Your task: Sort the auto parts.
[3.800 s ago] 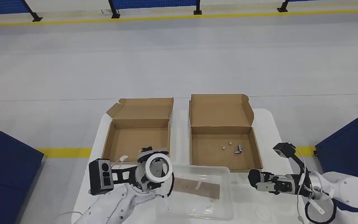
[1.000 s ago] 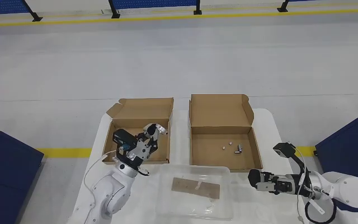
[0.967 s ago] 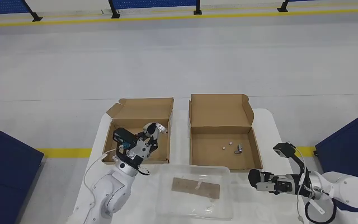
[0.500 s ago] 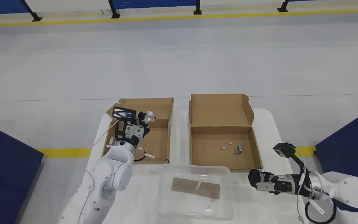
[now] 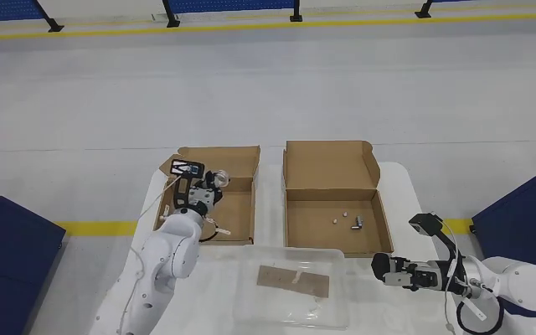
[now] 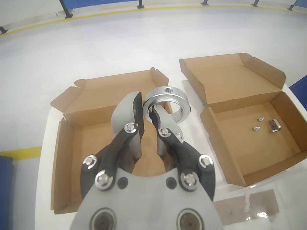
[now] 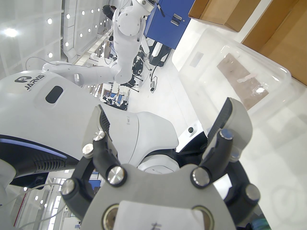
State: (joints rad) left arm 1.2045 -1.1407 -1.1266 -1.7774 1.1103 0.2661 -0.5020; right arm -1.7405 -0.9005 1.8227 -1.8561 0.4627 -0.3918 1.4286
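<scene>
- The left gripper point(image 6: 145, 111) is clamped on a silver metal ring collar with a threaded hole point(image 6: 168, 101). One finger sits inside the ring and the other against its outer wall.
- The ring hangs above the far part of the left open brown cardboard box point(image 5: 239, 211).
- The right open brown cardboard box point(image 5: 310, 230) holds two small silver studs point(image 6: 256, 128) and a small grey metal bracket point(image 6: 274, 125).
- A clear plastic tray point(image 5: 339, 285) sits on the near side of the white table point(image 5: 395, 201).
- The right gripper point(image 7: 164, 107) hangs just right of the tray, fingers spread apart and holding nothing.
</scene>
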